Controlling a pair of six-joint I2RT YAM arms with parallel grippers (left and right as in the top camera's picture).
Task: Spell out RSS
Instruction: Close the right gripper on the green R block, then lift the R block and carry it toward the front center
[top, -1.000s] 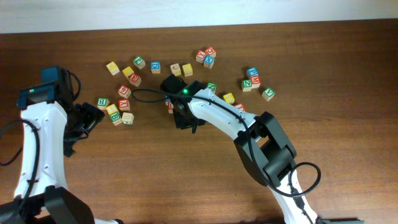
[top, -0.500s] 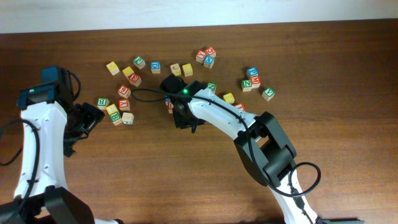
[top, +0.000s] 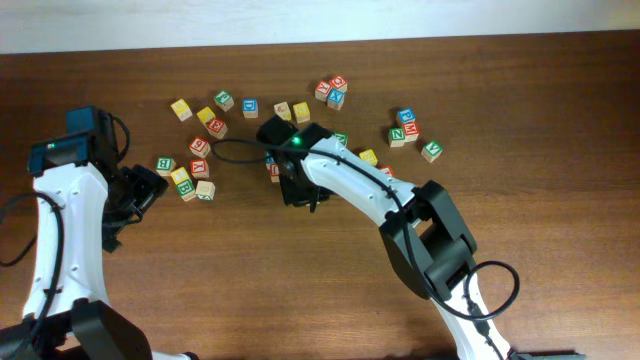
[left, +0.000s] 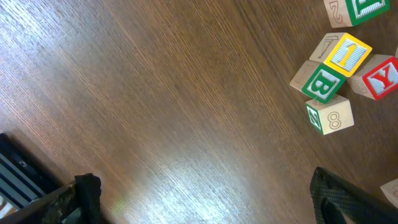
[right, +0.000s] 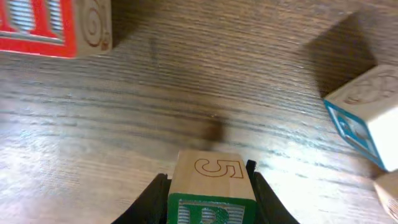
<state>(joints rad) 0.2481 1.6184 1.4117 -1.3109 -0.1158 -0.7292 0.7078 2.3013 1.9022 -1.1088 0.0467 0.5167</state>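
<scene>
My right gripper (right: 208, 185) is shut on the R cube (right: 212, 169), a wooden cube with a green R on its near face and an outlined 5 on top, held just above the wood. In the overhead view this gripper (top: 298, 190) points down at mid-table and hides the cube. Several yellow-faced cubes lie scattered, among them one (top: 181, 109) at the far left, one (top: 301, 111) behind the right wrist and one (top: 368, 157) to its right. Their letters are too small to read. My left gripper (left: 205, 208) is open over bare wood, and in the overhead view it (top: 140, 193) sits left of a small cube cluster.
A red-lettered cube (right: 56, 25) and a blue-bordered cube (right: 367, 124) lie beyond the held cube. Near the left gripper are a green B cube (left: 323, 84), a cube marked 8 (left: 333, 115) and a red Y cube (left: 379, 78). More cubes (top: 408, 128) lie far right. A black cable (top: 235, 150) loops at the centre.
The right wrist has edged slightly toward the far side of the table. The left arm and the scattered cubes have not moved.
</scene>
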